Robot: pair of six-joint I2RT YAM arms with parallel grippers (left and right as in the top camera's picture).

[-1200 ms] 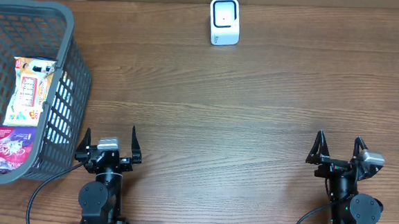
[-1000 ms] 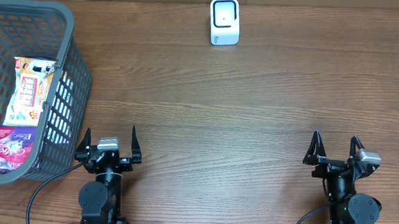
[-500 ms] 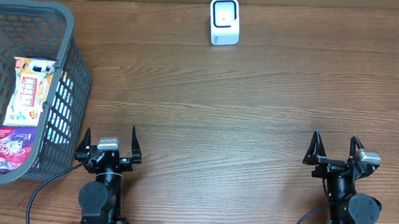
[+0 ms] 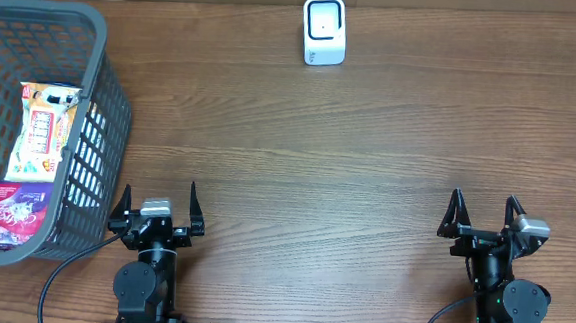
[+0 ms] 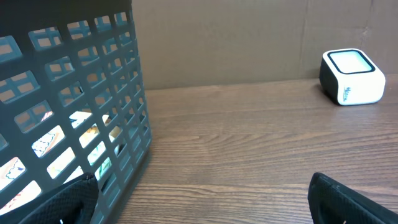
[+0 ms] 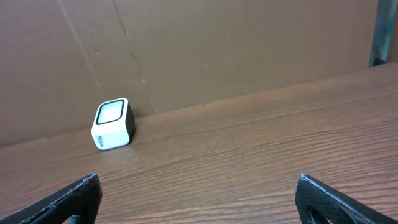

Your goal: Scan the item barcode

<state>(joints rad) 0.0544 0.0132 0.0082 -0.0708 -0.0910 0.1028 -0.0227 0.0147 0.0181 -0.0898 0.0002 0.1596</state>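
Both arms sit folded low at the near edge of the table (image 4: 319, 153), fingers pointing toward the far side. The left gripper (image 4: 158, 194) stands just beside the grey basket (image 4: 111, 101), and the right gripper (image 4: 484, 204) is well apart at the other corner. Both have their jaws spread wide and grasp nothing. A yellow snack packet (image 4: 44, 132) and a purple packet (image 4: 14, 213) lie inside the basket. The white scanner (image 4: 324, 30) stands at the far edge. From overhead the packets show plainly; the left wrist view glimpses them only through the mesh. The right wrist view shows the scanner before a cardboard wall (image 6: 217, 50).
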